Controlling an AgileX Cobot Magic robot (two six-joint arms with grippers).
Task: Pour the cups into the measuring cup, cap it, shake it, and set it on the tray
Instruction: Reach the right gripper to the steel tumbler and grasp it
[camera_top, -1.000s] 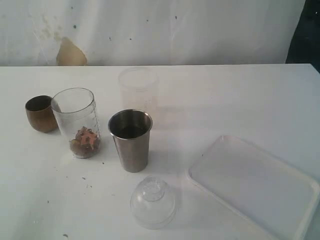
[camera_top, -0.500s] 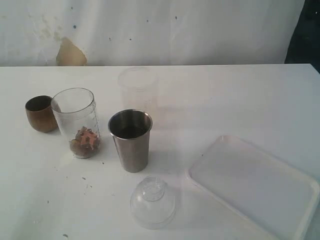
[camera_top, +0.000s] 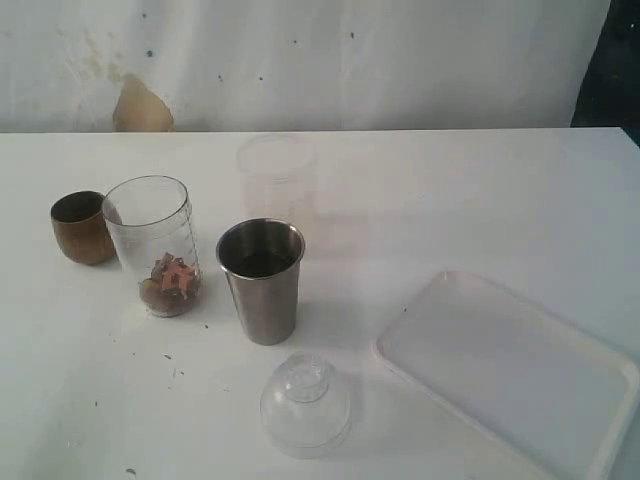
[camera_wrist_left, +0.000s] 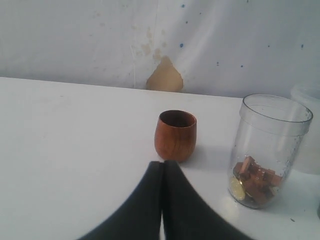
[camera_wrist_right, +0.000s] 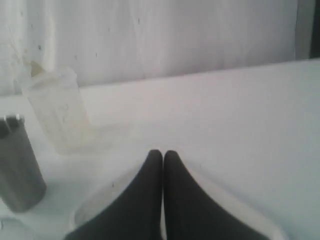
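Observation:
The brown wooden cup (camera_top: 82, 227) (camera_wrist_left: 175, 135) stands upright at the far left of the table. Beside it the clear measuring cup (camera_top: 153, 245) (camera_wrist_left: 266, 149) holds brown bits and a coin at its bottom. The steel tumbler (camera_top: 261, 280) (camera_wrist_right: 17, 165) stands near the middle. The white tray (camera_top: 507, 367) (camera_wrist_right: 95, 205) lies at the front right. My left gripper (camera_wrist_left: 162, 165) is shut and empty, a short way before the wooden cup. My right gripper (camera_wrist_right: 162, 155) is shut and empty above the tray. Neither gripper shows in the exterior view.
A clear domed lid (camera_top: 305, 403) rests in front of the steel tumbler. A frosted milky cup (camera_top: 275, 178) (camera_wrist_right: 60, 112) stands behind it. Small crumbs (camera_top: 172, 364) dot the table near the measuring cup. A white wall (camera_top: 320, 60) backs the table.

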